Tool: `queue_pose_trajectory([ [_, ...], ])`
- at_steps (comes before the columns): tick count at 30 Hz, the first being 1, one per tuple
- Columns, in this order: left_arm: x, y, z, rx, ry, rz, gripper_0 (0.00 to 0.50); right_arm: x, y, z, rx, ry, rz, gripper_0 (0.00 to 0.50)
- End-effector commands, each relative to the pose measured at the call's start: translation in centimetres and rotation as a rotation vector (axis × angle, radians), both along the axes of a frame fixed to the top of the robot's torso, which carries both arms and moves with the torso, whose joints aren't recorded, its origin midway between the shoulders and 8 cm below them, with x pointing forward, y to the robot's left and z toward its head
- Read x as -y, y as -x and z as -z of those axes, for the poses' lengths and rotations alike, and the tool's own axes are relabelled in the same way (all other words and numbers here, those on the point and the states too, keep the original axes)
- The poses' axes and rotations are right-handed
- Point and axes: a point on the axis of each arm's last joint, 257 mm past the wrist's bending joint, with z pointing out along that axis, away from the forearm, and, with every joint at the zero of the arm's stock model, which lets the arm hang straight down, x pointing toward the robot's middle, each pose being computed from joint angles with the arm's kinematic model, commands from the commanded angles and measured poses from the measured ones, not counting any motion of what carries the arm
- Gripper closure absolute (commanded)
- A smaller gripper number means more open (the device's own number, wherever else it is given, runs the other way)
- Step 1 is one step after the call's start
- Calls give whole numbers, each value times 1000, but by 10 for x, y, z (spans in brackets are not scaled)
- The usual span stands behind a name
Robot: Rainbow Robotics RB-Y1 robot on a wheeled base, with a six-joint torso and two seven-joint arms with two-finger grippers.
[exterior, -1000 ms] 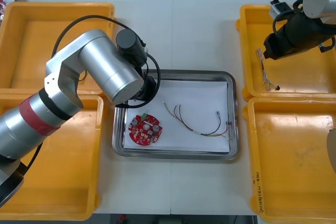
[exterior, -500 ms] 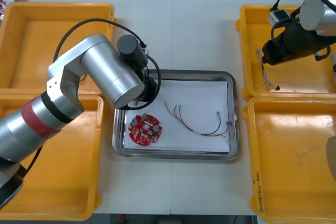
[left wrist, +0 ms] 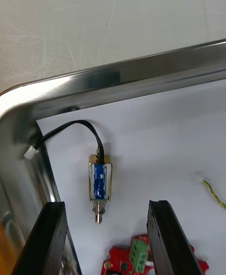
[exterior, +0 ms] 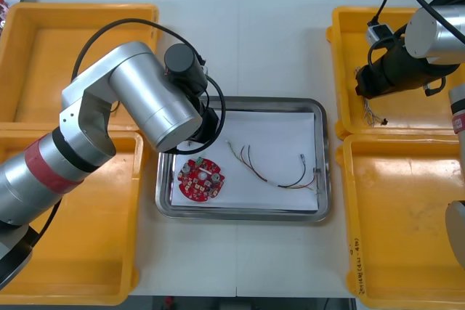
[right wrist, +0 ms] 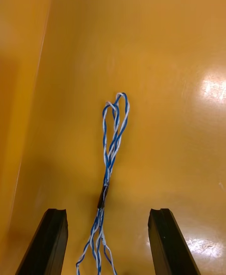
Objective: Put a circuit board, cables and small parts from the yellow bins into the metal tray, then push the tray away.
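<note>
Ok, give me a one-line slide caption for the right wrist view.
Right gripper, open, straddles a twisted blue and white cable lying on the floor of a yellow bin.

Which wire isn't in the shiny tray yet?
The twisted blue and white cable, lying in the yellow bin at the open right claw; the others lie in the metal tray.

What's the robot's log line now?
left gripper open over small metal part in metal tray | right gripper open over blue and white cable

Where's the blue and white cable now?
The cable lies in the far right yellow bin, by its inner wall; in the right wrist view, between the right gripper's open fingers.
</note>
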Motion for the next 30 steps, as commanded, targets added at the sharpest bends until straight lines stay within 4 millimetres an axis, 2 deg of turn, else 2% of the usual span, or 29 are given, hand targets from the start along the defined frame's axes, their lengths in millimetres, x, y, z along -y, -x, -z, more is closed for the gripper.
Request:
queue_pose_trajectory([
  [1,-7,3,-38,41,77,-75,0,-10,-1,6,0,-14,13,0],
  [8,-29,2,-74,37,116,-86,0,-9,-2,13,-5,-21,21,0],
  [19,-93,-3,-116,13,101,-94,0,-4,-3,27,-20,-27,39,0],
  [25,-128,-10,-124,-10,62,-78,0,-5,-5,33,-22,-23,47,0],
  [30,-148,-22,-129,-17,33,-76,0,-6,-3,36,-28,-30,52,0],
])
